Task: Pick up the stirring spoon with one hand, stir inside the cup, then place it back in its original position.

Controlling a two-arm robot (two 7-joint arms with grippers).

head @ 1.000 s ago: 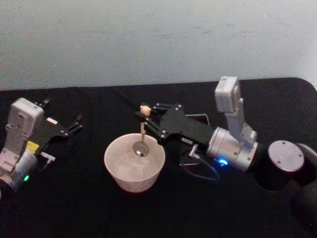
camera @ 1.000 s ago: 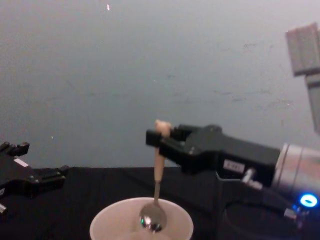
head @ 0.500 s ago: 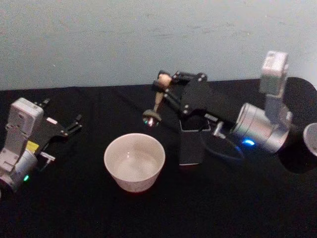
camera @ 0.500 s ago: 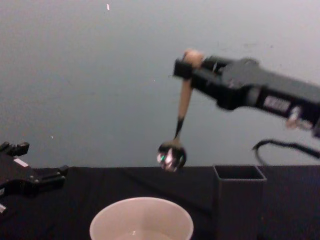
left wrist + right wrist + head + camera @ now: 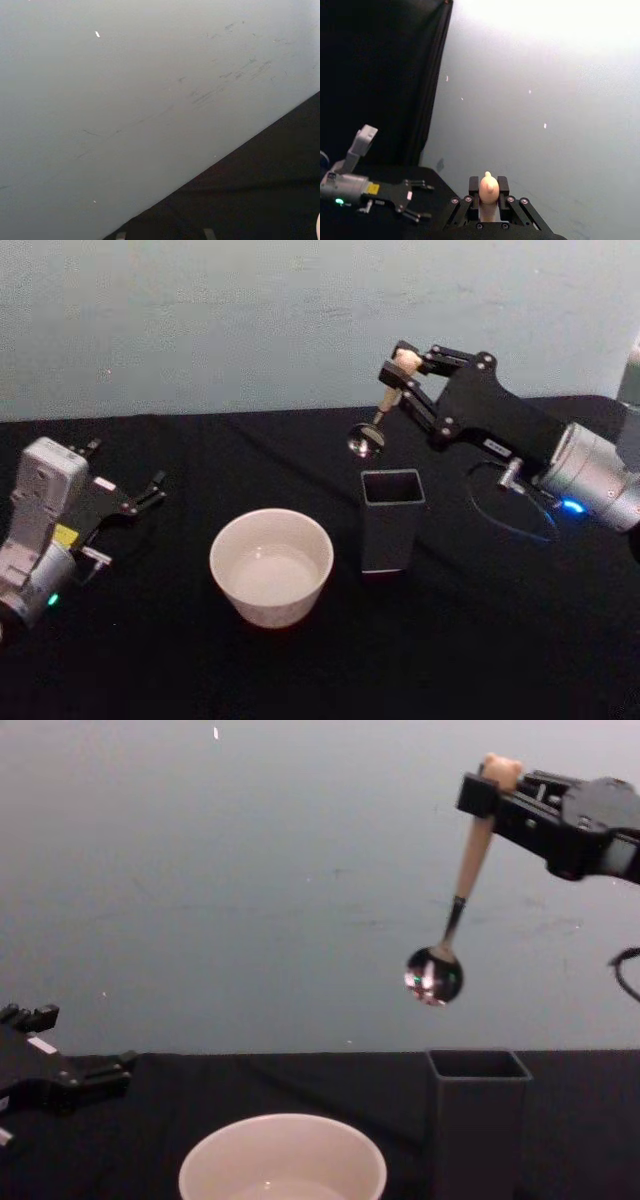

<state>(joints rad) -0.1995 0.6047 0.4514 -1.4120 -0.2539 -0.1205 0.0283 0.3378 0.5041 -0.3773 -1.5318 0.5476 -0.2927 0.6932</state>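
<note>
Since half a second ago, we note that the right tool (image 5: 399,366) (image 5: 487,791) has carried the stirring spoon (image 5: 384,403) (image 5: 467,858) further to the robot's right and higher, so that the shiny bowl, which hung above the cup's right side, now hangs over the holder's left side; a second ago that bowl sat inside the cup. We find the right tool clenched on the top of the beige handle, with the bear head showing just above the fingers. In the right wrist view the head sits squarely between the two fingers (image 5: 474,186). We see the spoon tilted, its bear head toward the robot's right and its metal bowl lower and toward the left. In the chest view the bowl hangs in the air, well clear of the rim of the dark grey square holder (image 5: 390,532) (image 5: 478,1140). From the head view it lies just beyond the far left corner of the holder's opening. The holder stands upright on the black bench (image 5: 200,670), just beside the cream cup (image 5: 262,608) (image 5: 281,1121) on the cup's right, and the two are not touching. We see the left tool (image 5: 125,475) (image 5: 426,202) resting at the bench's left side, well apart from the cup, with its fingers released and spread.
</note>
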